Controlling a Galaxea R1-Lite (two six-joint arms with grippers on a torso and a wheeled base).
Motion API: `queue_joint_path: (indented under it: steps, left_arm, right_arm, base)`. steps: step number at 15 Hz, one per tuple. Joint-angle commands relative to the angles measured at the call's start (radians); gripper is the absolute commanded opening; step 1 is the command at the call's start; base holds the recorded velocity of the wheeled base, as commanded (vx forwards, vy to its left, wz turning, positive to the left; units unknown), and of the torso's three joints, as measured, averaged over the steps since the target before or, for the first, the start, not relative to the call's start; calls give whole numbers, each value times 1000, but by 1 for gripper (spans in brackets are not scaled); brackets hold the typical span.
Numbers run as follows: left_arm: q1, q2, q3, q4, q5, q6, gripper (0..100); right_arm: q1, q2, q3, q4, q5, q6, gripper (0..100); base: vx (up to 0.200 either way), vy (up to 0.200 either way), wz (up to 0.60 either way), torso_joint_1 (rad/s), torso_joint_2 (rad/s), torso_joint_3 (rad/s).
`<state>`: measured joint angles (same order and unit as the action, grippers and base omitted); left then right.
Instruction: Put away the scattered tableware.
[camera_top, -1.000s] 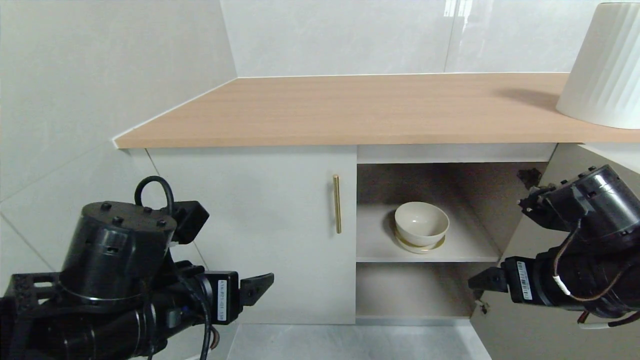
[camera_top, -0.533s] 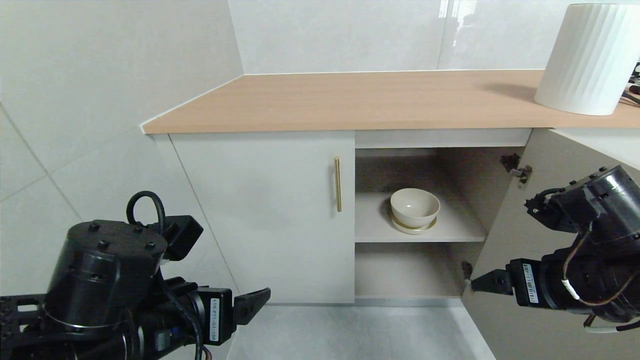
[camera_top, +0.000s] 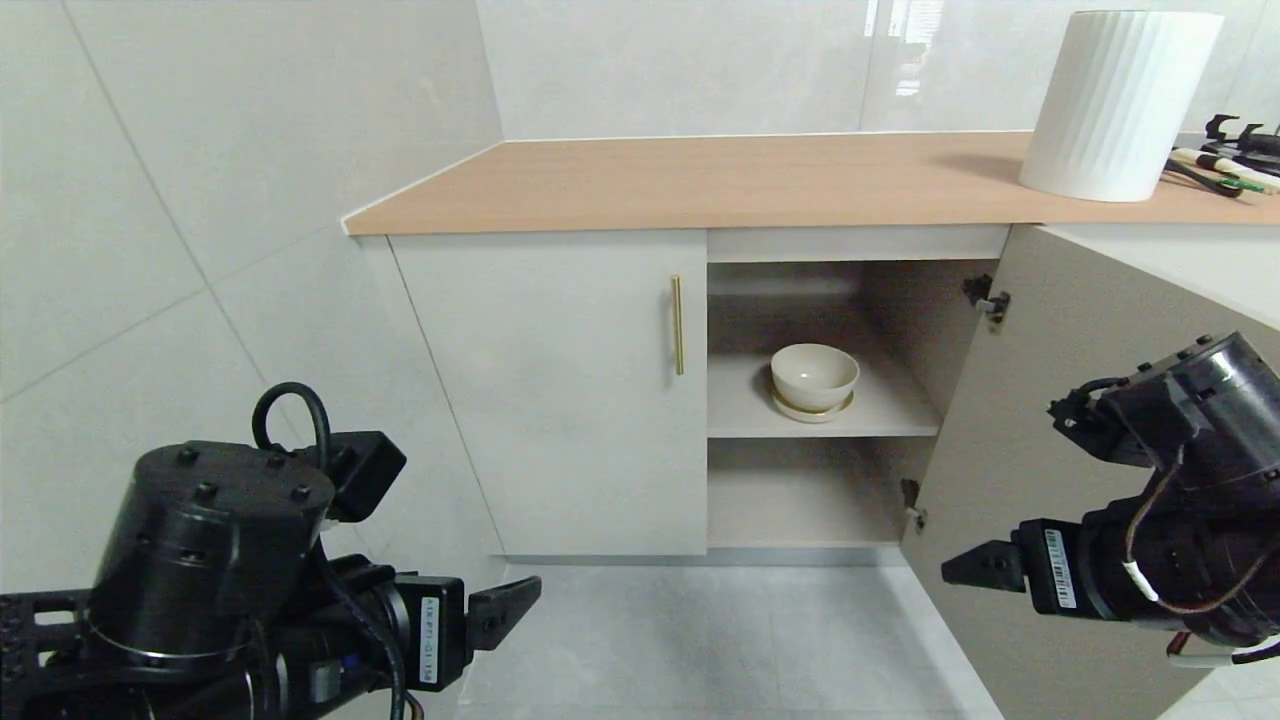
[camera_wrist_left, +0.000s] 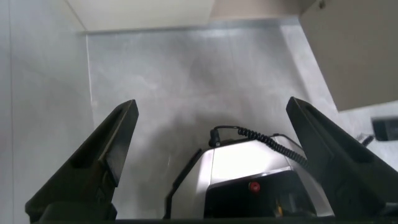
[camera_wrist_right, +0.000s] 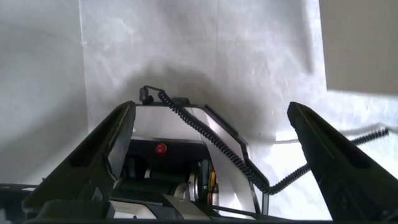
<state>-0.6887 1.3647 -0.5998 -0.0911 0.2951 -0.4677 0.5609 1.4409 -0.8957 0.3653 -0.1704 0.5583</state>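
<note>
Bowl (camera_top: 814, 375) sits on a plate (camera_top: 812, 416) on the upper shelf (camera_top: 890, 415) of the open cabinet (camera_top: 560, 400). Left hand (camera_wrist_left: 210, 106) and right hand (camera_wrist_right: 211, 107) both spread wide, empty, high over the floor (camera_top: 700, 640).

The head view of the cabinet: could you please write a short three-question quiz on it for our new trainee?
1. True or false: the bowl sits on the lower shelf.
2. Which door stands open? A) the one with the gold handle B) the right-hand door C) both
3. Fill in: the left gripper and the right gripper hold nothing; their jaws are ____.
Key: 1 false, it rests on a saucer on the upper shelf; 2 B; 3 open.
</note>
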Motion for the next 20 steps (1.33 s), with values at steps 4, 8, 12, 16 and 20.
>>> queue_joint_path:
  steps: [4, 8, 12, 16, 20]
  left_arm:
    - [0, 4, 2, -1, 7, 1, 100]
    - [0, 4, 2, -1, 9, 1, 100]
    - [0, 7, 2, -1, 18, 1, 100]
    - [0, 7, 2, -1, 18, 1, 100]
    - [0, 5, 5, -3, 18, 3, 100]
  right_arm:
    - [22, -4, 5, 0, 0, 2, 100]
    - [25, -4, 9, 0, 0, 0, 100]
    - [25, -11, 31, 3, 0, -1, 100]
    - [28, -25, 47, 20, -1, -8, 100]
    - [37, -39, 46, 89, -4, -12, 100]
  base:
    - [-50, 0, 0, 1, 1, -1]
    - [0, 0, 0, 0, 0, 0]
    - [0, -100, 0, 0, 1, 2]
    - [0, -200, 0, 5, -1, 2]
    - [0, -200, 0, 4, 4, 2]
